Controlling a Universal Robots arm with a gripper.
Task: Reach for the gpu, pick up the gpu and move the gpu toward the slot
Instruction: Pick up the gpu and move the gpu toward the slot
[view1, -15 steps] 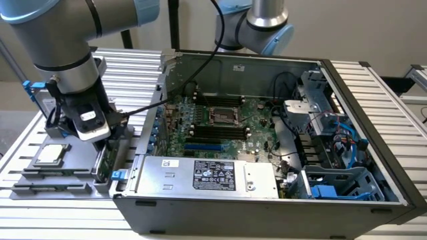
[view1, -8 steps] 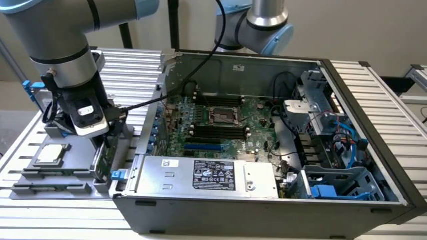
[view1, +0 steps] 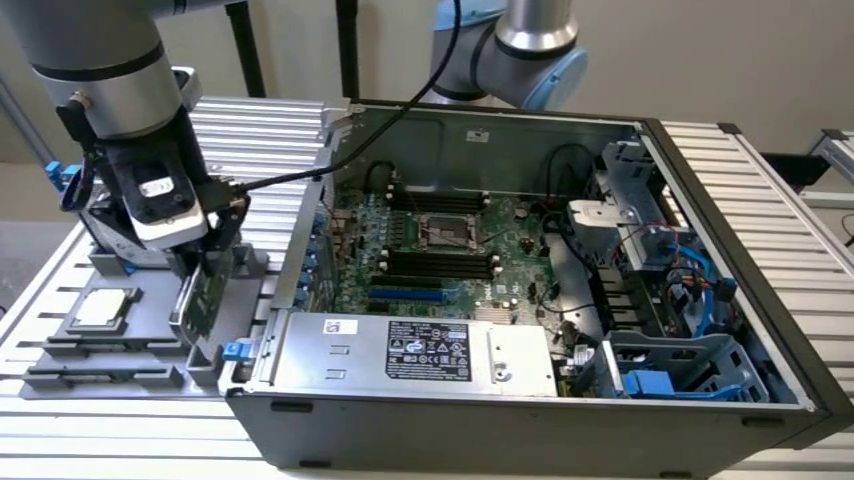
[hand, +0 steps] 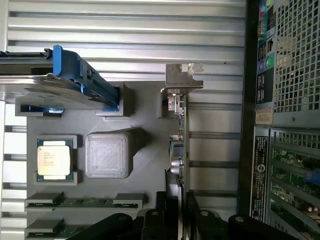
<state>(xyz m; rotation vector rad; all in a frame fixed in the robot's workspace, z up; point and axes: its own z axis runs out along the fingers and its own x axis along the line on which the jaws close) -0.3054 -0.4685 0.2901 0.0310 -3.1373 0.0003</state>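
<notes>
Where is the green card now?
At the exterior view's left, the thin green circuit-board card stands on edge in the grey plastic tray, beside the open computer case, under the end effector.

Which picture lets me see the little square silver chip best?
The wrist view. There the small square silver chip faces the camera flat in its pocket of the grey tray, with printing on top. The exterior view shows it slanted and farther away, on the exterior view's left.
</notes>
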